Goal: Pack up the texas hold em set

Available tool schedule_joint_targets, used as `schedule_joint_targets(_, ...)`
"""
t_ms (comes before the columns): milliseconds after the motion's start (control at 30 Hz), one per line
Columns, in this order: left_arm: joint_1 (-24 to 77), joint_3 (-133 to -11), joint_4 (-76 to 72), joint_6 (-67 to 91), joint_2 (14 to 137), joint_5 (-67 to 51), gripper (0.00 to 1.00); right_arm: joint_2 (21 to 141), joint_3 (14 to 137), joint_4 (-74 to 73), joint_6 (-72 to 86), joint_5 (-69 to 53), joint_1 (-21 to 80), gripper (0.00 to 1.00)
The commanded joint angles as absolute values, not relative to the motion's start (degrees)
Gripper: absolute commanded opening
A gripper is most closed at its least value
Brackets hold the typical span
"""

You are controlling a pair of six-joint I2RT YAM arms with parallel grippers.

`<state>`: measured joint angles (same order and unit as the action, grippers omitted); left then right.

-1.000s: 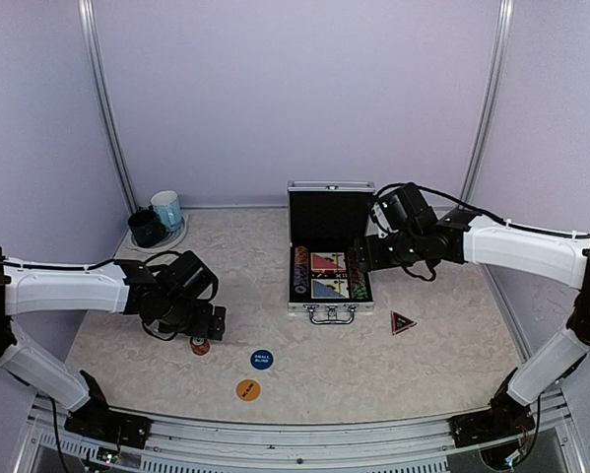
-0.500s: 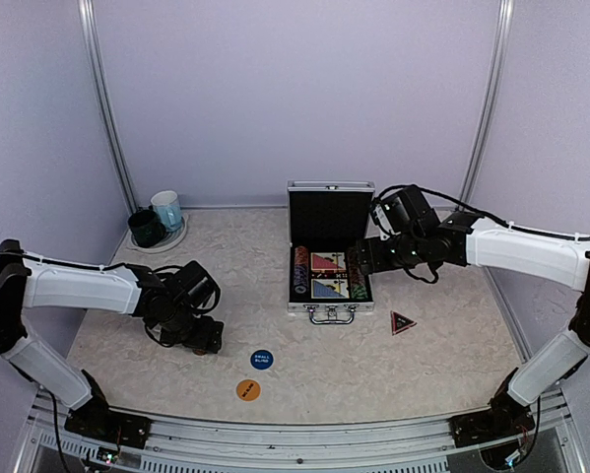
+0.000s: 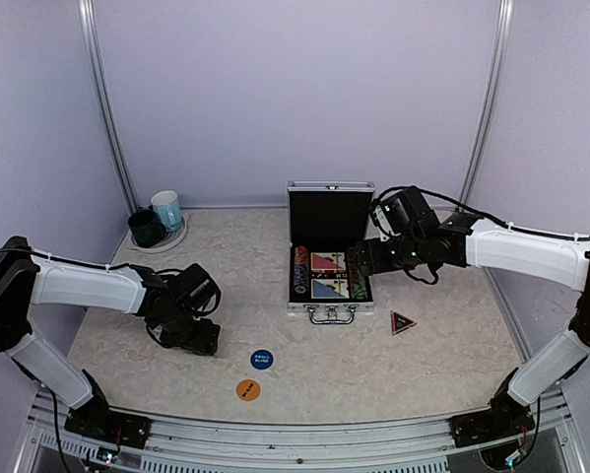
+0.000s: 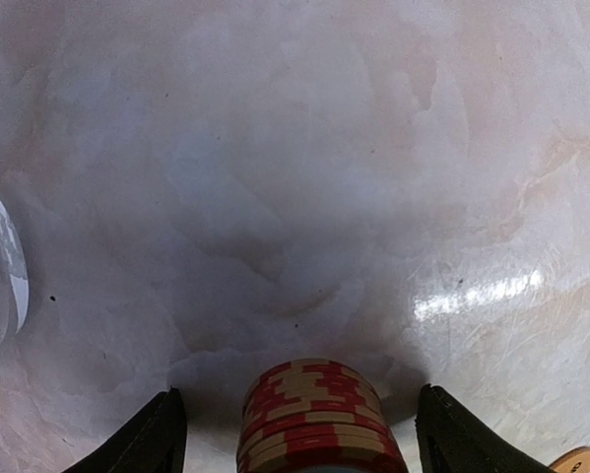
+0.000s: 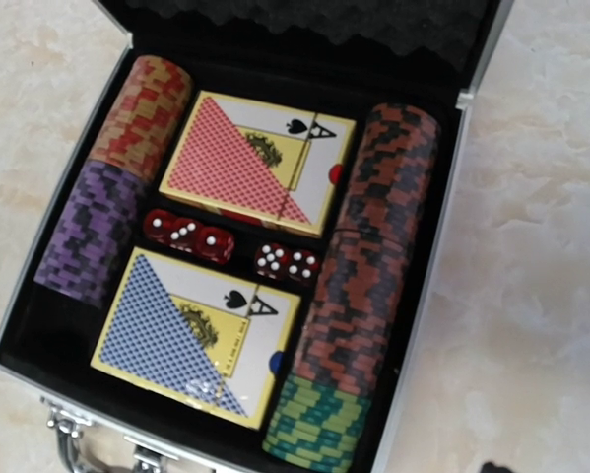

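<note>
the left gripper [image 4: 296, 399], spread wide, straddles the red chip stack [image 4: 319, 419] without touching it.

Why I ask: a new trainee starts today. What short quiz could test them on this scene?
1. True or false: the lid of the case stands open.
2. What stands between the fingers of the left hand? A. red chip stack B. blue button C. mug
3. Fill in: the case holds ___ card decks.
Key: 1 true; 2 A; 3 two.
</note>
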<state>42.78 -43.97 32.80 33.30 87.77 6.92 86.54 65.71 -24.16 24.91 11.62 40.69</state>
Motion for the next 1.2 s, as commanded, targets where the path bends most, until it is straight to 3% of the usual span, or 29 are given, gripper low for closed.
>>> schedule_joint_targets(0,42.45,-43.68,33.02,32.73,89.59,6.02,0.78,85.70,65.20,-23.70,24.50,11.82,40.20,0.80)
schedule_joint_targets(767,42.63,-43.68,34.93,33.48,88.22,1.70,0.46,85.69,66.03,-24.14,24.23,11.86,40.21,0.80)
schedule_joint_targets(967,42.80,-43.80,35.66,33.57,87.56,1.41,0.27,85.86,66.49,-24.43,24.08,11.87,40.15,0.80)
schedule_joint_targets(1167,42.80,-44.27,35.53,33.66,86.86,1.47,0.16,86.12,66.73,-24.45,24.23,11.58,40.22,0.80)
